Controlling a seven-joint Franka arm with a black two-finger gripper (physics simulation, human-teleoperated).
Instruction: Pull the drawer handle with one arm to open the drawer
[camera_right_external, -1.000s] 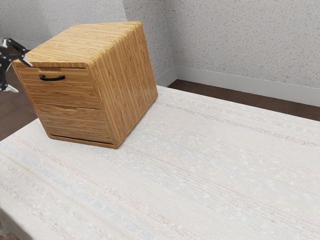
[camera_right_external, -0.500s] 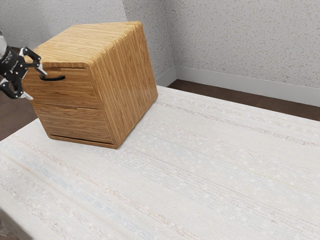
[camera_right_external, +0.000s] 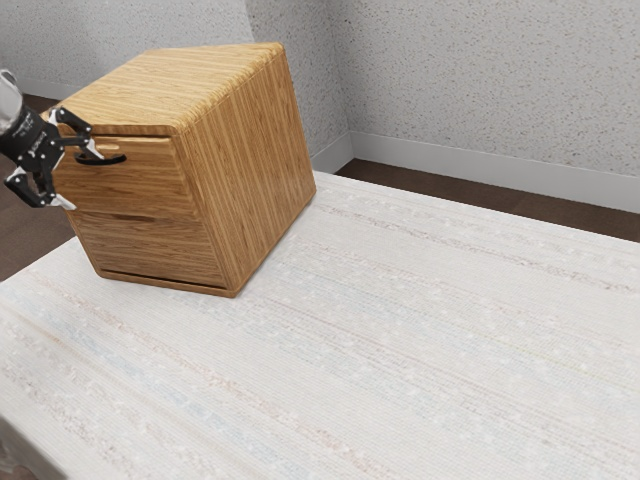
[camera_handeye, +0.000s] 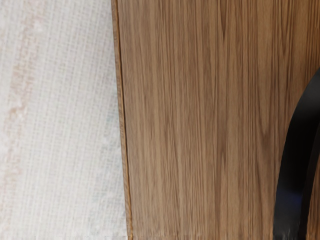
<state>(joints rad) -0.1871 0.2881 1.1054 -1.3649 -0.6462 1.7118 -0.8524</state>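
Note:
A light wooden cabinet (camera_right_external: 230, 150) with two drawers stands on the table toward the exterior view's left. The top drawer (camera_right_external: 140, 180) carries a black curved handle (camera_right_external: 108, 158). My black gripper (camera_right_external: 84, 180) is right at the drawer front, open, its fingers spread wide. The upper fingertip (camera_right_external: 97, 153) is at the handle's left end and the lower one (camera_right_external: 66, 204) hangs below it. In the wrist view the drawer front (camera_handeye: 200, 120) is very close, with the black handle (camera_handeye: 300, 165) as a dark curved band beside the hand.
The pale woven-looking table (camera_right_external: 400, 330) stretches wide toward the exterior view's right and front. Its surface (camera_handeye: 55, 120) lies beside the cabinet's edge in the wrist view. A grey wall with a skirting board (camera_right_external: 500, 165) runs behind.
My gripper has come in from the exterior view's left edge toward the top drawer, and now reaches the handle. The cabinet has not moved.

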